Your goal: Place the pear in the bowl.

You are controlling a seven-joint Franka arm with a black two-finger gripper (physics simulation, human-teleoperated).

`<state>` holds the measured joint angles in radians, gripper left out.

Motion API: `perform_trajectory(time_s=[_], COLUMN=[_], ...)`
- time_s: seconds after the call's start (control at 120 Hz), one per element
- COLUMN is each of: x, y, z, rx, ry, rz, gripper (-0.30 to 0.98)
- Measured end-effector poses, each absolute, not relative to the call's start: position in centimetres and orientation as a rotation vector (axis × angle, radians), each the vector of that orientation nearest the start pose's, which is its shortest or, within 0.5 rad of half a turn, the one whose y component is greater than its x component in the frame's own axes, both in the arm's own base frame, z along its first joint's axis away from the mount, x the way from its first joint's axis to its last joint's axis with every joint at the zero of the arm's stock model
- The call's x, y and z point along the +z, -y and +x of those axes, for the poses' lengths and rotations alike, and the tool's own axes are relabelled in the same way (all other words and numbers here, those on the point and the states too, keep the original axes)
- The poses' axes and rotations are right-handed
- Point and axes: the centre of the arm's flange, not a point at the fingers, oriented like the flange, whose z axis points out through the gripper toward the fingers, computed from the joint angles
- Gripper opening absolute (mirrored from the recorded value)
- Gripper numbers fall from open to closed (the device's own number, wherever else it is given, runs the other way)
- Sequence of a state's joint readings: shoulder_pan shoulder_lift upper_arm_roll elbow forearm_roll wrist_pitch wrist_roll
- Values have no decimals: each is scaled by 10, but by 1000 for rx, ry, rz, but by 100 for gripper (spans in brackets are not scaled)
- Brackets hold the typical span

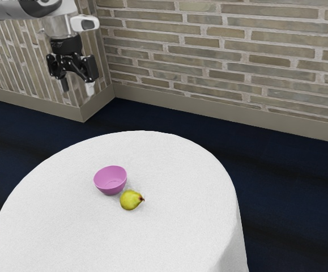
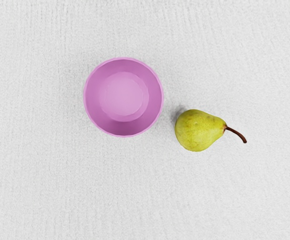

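My black two-finger tool (image 1: 77, 86) stands wide open, holding nothing; the plump yellow-green pear (image 2: 197, 131) lies on the round, white-clothed bench (image 1: 175, 238), just beside the round pink bowl (image 2: 123, 95) (grasp and placing both remain).

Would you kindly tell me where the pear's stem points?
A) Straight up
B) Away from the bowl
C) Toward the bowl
B: the pear lies with its round end nearest the bowl and its stem on the far side.
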<state>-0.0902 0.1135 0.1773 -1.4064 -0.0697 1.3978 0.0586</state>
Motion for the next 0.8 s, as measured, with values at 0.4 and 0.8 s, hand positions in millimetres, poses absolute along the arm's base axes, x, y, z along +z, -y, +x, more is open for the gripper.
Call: perform_trajectory(time_s=[0.4,0.8], x=[512,409], y=[23,143], z=[534,514], rx=[297,157], ry=[239,740], rz=[-3161,-3054], gripper=[67,66])
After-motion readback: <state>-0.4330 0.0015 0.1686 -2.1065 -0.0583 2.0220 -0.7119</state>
